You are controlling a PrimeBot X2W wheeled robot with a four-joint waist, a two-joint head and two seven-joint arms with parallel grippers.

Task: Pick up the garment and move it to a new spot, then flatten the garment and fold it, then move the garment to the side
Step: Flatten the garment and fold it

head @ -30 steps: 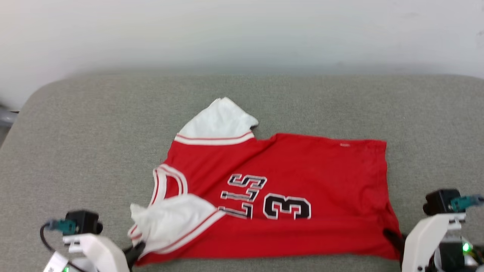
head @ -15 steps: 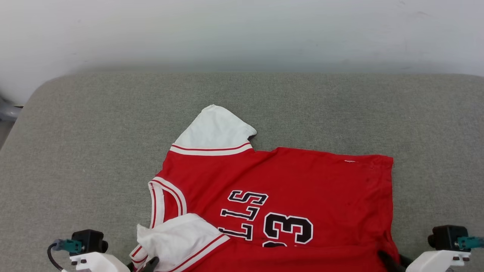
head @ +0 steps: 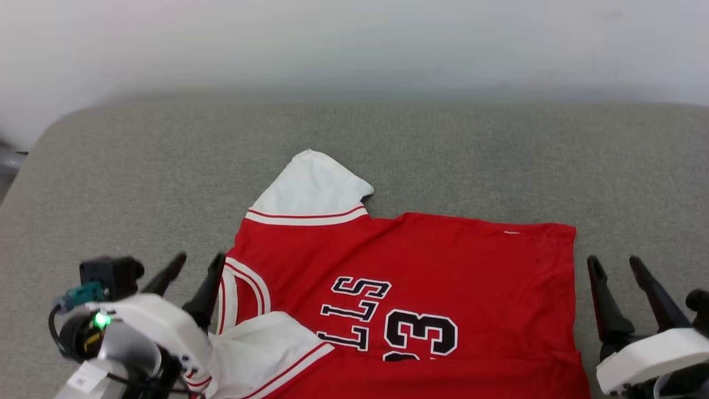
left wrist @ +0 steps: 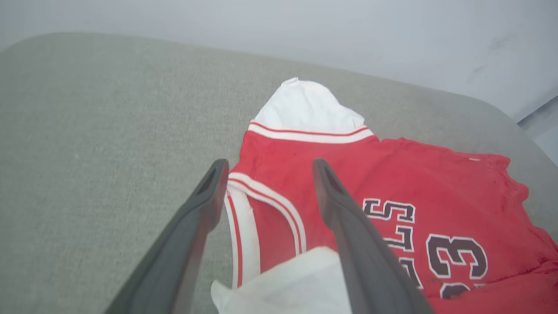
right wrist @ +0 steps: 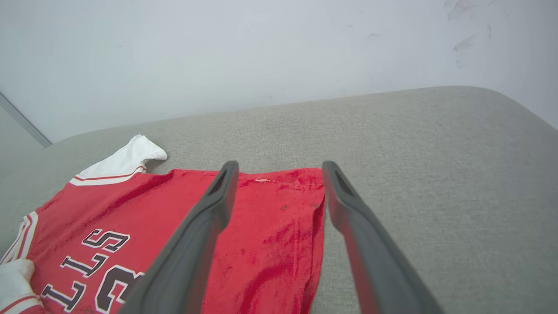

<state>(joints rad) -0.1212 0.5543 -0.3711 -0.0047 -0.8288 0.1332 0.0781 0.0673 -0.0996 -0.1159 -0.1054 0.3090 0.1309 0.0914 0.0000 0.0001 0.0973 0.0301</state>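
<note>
The garment [head: 443,266] is a red jersey with white sleeves and black numbers, lying face up and sideways on the grey table, collar to the left, hem to the right. The far sleeve [head: 313,191] lies spread out; the near sleeve [head: 260,346] is crumpled over the chest. My left gripper [head: 200,264] hovers open just left of the collar [left wrist: 244,218], holding nothing. My right gripper [head: 614,265] stands open just right of the hem [right wrist: 316,218], also holding nothing.
The grey cloth-covered table [head: 111,183] has rounded corners and ends at a pale wall [head: 354,44] behind. Bare surface lies beyond the garment and to both sides of it.
Both grippers have let go of the garment's near edge, opened wide and lifted up beside it. The garment lies settled on the table; the camera shifted slightly.
</note>
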